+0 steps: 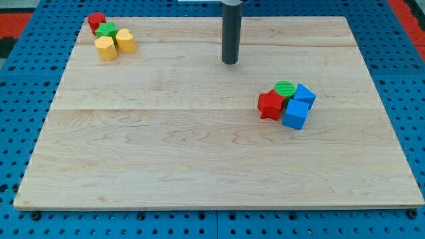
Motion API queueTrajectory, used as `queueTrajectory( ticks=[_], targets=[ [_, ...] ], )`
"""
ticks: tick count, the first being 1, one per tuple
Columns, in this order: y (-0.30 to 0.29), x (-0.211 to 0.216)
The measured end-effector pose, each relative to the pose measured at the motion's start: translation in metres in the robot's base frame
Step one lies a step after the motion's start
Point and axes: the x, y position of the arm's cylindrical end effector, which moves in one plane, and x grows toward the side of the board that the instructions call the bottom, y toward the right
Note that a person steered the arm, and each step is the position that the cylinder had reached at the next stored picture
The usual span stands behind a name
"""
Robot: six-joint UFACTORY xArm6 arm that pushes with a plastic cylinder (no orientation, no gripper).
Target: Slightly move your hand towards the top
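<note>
My tip point(230, 62) is the lower end of a dark rod that comes down from the view's top middle and rests on the wooden board point(199, 153). It touches no block. To its lower right lies a cluster: a green cylinder point(285, 88), a red star-shaped block point(270, 105), a blue cube point(295, 114) and a second blue block point(305, 94). At the view's top left lies another cluster: a red block point(97, 21), a green star-shaped block point(105, 30) and two yellow blocks point(105, 48) point(125, 41).
The board sits on a blue perforated table point(20, 79). A red patch point(406, 10) shows at the view's top right corner.
</note>
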Motion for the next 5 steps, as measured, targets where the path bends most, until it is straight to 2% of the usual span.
queueTrajectory(
  ticks=[1,2,3,5],
  targets=[
    [0.000,0.000],
    [0.021,0.020],
    [0.065,0.004],
    [0.078,-0.006]
  ],
)
